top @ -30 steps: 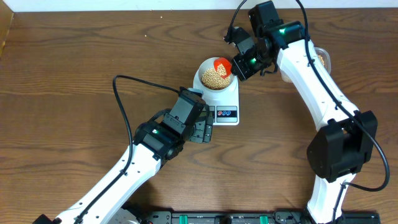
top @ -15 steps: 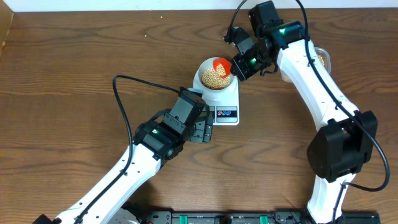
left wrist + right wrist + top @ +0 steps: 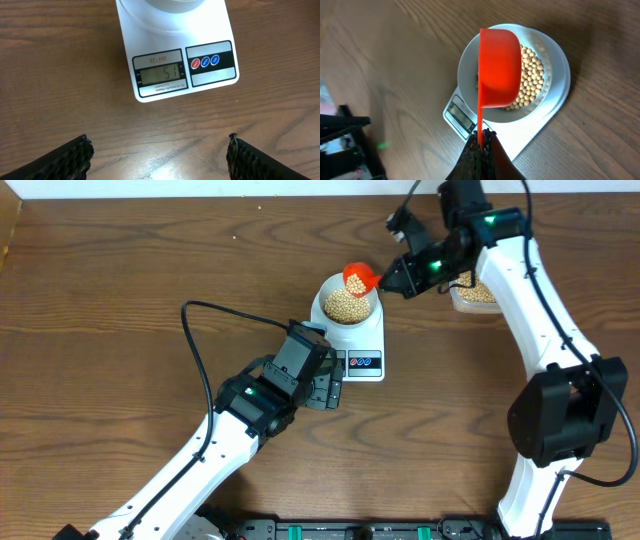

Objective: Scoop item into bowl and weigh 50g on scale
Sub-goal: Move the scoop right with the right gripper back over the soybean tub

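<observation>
The white bowl (image 3: 347,308) holds tan beans (image 3: 344,304) and stands on the white scale (image 3: 367,350). In the left wrist view the scale (image 3: 175,55) shows its display (image 3: 161,75) reading 51, with red and blue buttons (image 3: 205,62). My right gripper (image 3: 398,280) is shut on the handle of an orange scoop (image 3: 359,277), held above the bowl's far right rim. In the right wrist view the scoop (image 3: 499,67) hangs over the bowl (image 3: 470,65) and beans (image 3: 532,80), its underside towards the camera. My left gripper (image 3: 159,155) is open and empty over bare table in front of the scale.
A clear plastic container (image 3: 474,294) with more beans stands at the right, behind the right arm. The left arm (image 3: 262,393) lies across the table's front left, its cable looping beside it. The table's back edge is well behind the bowl.
My right gripper has turned and risen slightly with the orange scoop, which is still at the bowl's far right rim. The clear container is now more exposed. The left arm has not moved.
</observation>
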{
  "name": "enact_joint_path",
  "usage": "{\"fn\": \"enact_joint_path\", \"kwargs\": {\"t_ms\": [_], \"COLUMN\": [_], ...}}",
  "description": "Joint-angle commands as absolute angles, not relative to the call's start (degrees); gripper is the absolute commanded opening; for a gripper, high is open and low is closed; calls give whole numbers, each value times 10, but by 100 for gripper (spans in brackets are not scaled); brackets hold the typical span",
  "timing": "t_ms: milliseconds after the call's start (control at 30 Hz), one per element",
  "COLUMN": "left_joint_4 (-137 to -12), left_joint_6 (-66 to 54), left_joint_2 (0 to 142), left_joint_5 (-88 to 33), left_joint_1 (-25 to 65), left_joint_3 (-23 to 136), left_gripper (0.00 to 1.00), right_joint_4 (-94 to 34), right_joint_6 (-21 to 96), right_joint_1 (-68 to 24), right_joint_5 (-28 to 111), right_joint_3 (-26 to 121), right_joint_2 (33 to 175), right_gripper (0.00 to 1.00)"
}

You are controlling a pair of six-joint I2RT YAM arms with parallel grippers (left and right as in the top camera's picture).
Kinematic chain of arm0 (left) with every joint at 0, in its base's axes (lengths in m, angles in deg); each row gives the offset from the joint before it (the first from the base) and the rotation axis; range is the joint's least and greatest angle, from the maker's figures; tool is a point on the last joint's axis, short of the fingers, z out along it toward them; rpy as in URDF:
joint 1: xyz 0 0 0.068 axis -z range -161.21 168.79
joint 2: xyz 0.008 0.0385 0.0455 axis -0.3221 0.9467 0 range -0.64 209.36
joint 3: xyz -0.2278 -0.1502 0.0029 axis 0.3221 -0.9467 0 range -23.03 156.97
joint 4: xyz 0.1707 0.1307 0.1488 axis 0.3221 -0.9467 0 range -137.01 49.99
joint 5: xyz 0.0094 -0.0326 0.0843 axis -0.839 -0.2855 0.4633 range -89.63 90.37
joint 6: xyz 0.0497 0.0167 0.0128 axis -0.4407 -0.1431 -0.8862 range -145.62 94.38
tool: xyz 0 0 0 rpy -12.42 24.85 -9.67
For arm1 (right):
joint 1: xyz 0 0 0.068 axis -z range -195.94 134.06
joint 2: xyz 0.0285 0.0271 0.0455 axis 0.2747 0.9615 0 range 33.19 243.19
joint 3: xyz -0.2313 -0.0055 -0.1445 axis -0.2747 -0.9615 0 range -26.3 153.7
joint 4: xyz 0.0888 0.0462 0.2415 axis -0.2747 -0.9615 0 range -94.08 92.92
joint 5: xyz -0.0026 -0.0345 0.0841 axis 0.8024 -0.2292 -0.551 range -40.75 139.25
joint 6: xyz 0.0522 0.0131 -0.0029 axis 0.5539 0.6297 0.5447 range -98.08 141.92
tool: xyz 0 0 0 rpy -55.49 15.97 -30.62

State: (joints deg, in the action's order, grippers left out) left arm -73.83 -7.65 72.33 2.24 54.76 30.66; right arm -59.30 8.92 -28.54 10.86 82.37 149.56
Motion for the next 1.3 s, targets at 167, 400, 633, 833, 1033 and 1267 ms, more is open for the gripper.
{"fn": "enact_joint_path", "kwargs": {"t_ms": [167, 400, 633, 833, 1033, 1267], "left_joint_4": [-737, -738, -738, -737, -738, -737], "left_joint_6": [-80, -80, -80, -80, -80, -80], "left_joint_2": [723, 723, 723, 723, 723, 723], "left_joint_5": [28, 28, 28, 28, 28, 28], "left_joint_1": [546, 546, 546, 546, 546, 546], "left_joint_3": [307, 307, 307, 307, 307, 307], "left_gripper": [88, 88, 88, 88, 88, 88], "right_joint_4": [-596, -598, -598, -607, -627, -643], "right_joint_6": [86, 81, 81, 81, 68, 64], "right_joint_1": [-261, -261, -226, -161, -77, 9], "right_joint_5": [37, 36, -15, -35, -34, 10], "right_joint_3": [829, 829, 829, 829, 829, 829], "right_joint_2": [1479, 1479, 1479, 1479, 1479, 1479], "right_gripper": [1, 1, 1, 1, 1, 1]}}
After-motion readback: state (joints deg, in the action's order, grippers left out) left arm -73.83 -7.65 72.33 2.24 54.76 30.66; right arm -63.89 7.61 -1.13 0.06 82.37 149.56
